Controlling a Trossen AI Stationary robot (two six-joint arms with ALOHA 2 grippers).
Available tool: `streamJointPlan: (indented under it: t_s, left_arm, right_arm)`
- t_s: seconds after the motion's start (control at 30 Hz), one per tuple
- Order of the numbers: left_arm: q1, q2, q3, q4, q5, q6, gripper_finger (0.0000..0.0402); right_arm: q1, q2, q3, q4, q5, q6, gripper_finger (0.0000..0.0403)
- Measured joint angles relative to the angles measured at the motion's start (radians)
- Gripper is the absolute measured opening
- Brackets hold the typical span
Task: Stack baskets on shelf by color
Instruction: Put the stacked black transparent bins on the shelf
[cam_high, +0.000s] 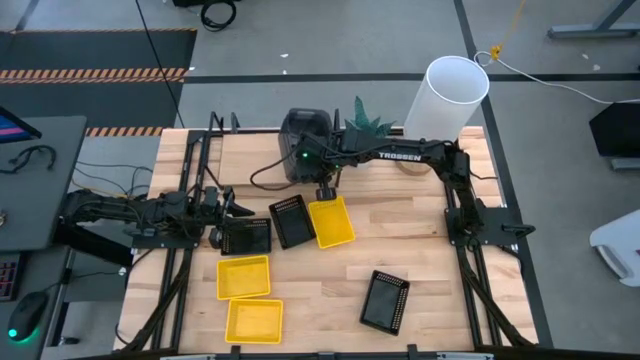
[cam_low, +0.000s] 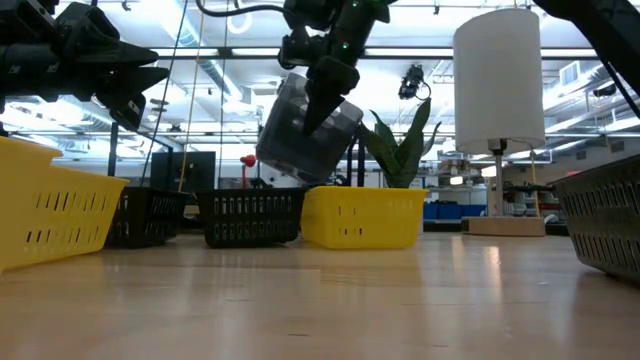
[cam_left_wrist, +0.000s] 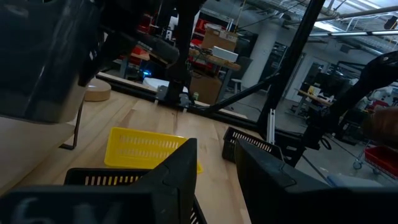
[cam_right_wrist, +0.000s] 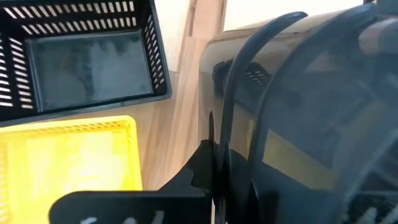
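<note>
Currently, going from the near edge of the surface (cam_high: 420, 260) outward: two yellow baskets (cam_high: 244, 276) and (cam_high: 253, 320) are lying side by side at the near left, and one black mesh basket (cam_high: 385, 300) is sitting alone at the near right, well apart from everything else.

Mid-surface, a row is forming — black mesh basket (cam_high: 246, 236), a second black mesh basket (cam_high: 292, 220) and a third yellow basket (cam_high: 331, 221), the last two just beside each other. The left end effector (cam_high: 222, 205) is hovering at the first mesh basket; the left wrist view is showing its fingers (cam_left_wrist: 180, 180) spread with a clear gap, nothing between them.

Farther back, the right end effector (cam_low: 322, 95) is pinching the rim of a smooth dark grey basket (cam_low: 305, 130), which is hanging tilted, clear of the surface, above the yellow and mesh baskets in the low view. The right wrist view is showing the rim clamped between the fingers.

The shelf is not identifiable with confidence in these views — only black frame rails (cam_high: 190, 180) at the left.

Risks, as judged:
- Edge-only grip plus tilt: the grey basket is likely to swing or slip during transport.
- A drop here is likely to land on the yellow basket below.
- Both arms are working close together near the row; crossing paths could cause contact.
</note>
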Motion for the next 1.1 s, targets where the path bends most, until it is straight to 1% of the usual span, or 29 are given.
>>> streamJointPlan:
  t_s: [0.2, 0.57, 0.67, 0.8, 1.03, 1.1]
  left_arm:
    - [0.000, 0.000, 0.000, 0.000, 0.000, 0.000, 0.0117]
    - [0.000, 0.000, 0.000, 0.000, 0.000, 0.000, 0.0117]
    - [0.000, 0.000, 0.000, 0.000, 0.000, 0.000, 0.0117]
    - [0.000, 0.000, 0.000, 0.000, 0.000, 0.000, 0.0117]
    - [0.000, 0.000, 0.000, 0.000, 0.000, 0.000, 0.0117]
    - [0.000, 0.000, 0.000, 0.000, 0.000, 0.000, 0.0117]
  right_arm:
    - [-0.010, -0.001, -0.048, -0.006, -0.002, 0.000, 0.0016]
    - [-0.011, -0.001, -0.051, 0.007, 0.004, 0.007, 0.0017]
    - [-0.011, -0.001, -0.051, 0.009, -0.003, 0.007, 0.0023]
    - [-0.011, -0.001, -0.051, 0.010, -0.022, 0.011, 0.0049]
    - [-0.011, -0.001, -0.051, 0.024, -0.026, 0.010, 0.0114]
    - [-0.011, -0.001, -0.051, 0.029, -0.042, 0.010, 0.0132]
